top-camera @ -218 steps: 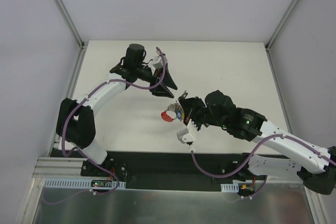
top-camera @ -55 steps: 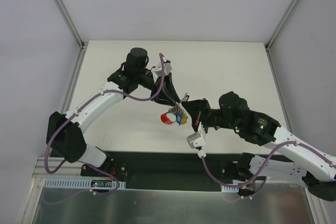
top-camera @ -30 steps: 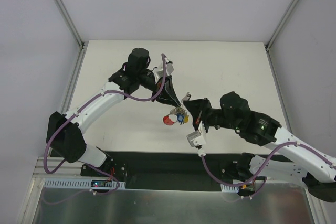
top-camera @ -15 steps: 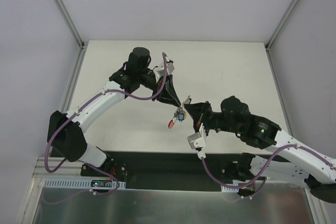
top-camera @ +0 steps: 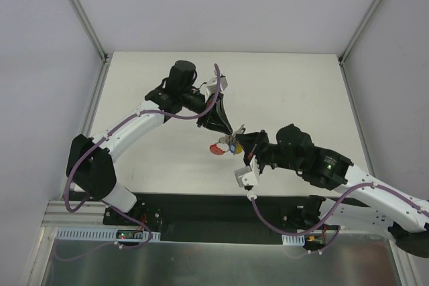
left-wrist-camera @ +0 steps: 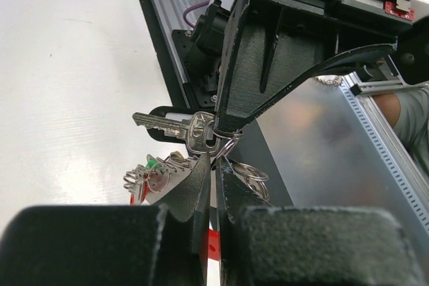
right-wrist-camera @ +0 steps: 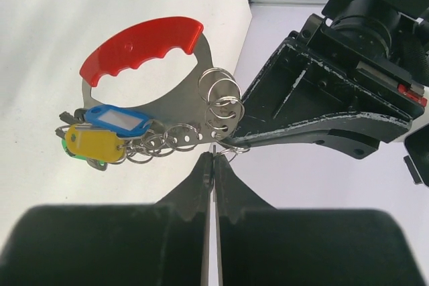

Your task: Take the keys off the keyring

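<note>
Since half a second ago the bunch has swung round, so the red-handled metal plate (right-wrist-camera: 141, 48) shows its broad face from above, and the left arm's wrist has shifted slightly; both arms hold the load off the table (top-camera: 288, 92). The left end effector (left-wrist-camera: 215, 169) is fully closed, its tips pinched on thin wire right where the right end effector (right-wrist-camera: 210, 159), also closed, bites in from the opposite side; the tips almost touch. A thin keyring (left-wrist-camera: 226, 149) sits at that meeting point, though I cannot tell which loop each side actually grips. The keys (left-wrist-camera: 167, 123) hang just beyond the left tips, with one silver blade lying flat; the blue tag (right-wrist-camera: 117, 117) and yellow tag (right-wrist-camera: 94, 144) dangle on a chain of rings to the left of the right tips.

To do this step well, one side should probably anchor the ring while the other works a single key round the coil; pull along the wire, not across it; small motions, since closed tips on thin wire are likely to slip; watch that the loose rings beside the grip do not snag.
</note>
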